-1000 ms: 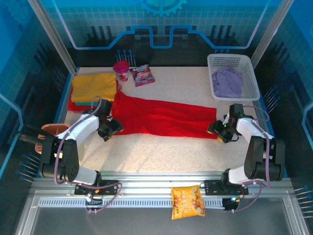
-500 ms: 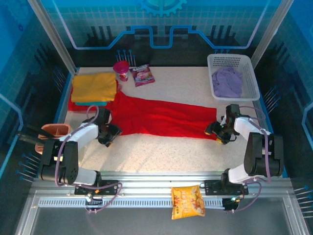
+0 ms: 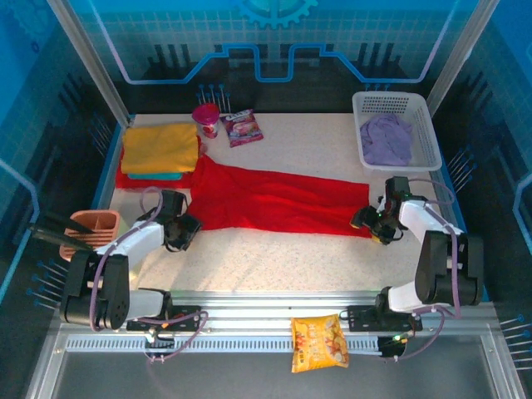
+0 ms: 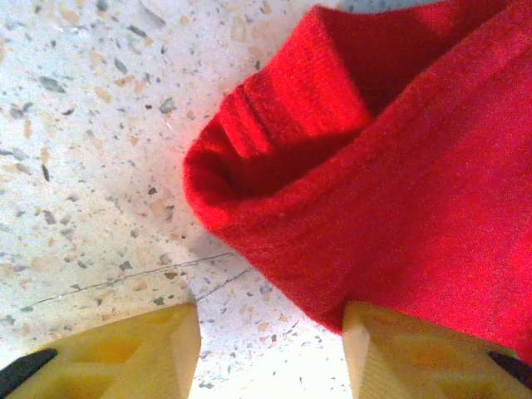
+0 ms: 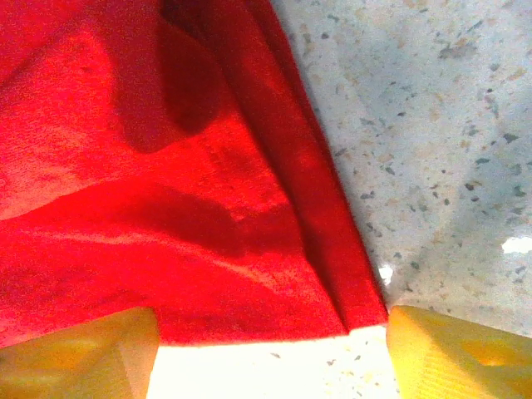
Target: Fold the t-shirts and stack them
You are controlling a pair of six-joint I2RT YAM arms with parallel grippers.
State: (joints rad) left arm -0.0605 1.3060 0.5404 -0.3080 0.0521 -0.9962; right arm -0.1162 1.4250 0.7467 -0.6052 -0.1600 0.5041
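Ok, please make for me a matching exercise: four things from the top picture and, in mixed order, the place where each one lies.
Things
1. red t-shirt
2. yellow t-shirt
3. lilac t-shirt
4. snack bag

Places
a. in the white basket
b. on the metal rail at the near edge
c. spread across the middle of the table
d. folded, on top of the teal t-shirt

Pairs: 1-c, 2-d, 3-a, 4-b
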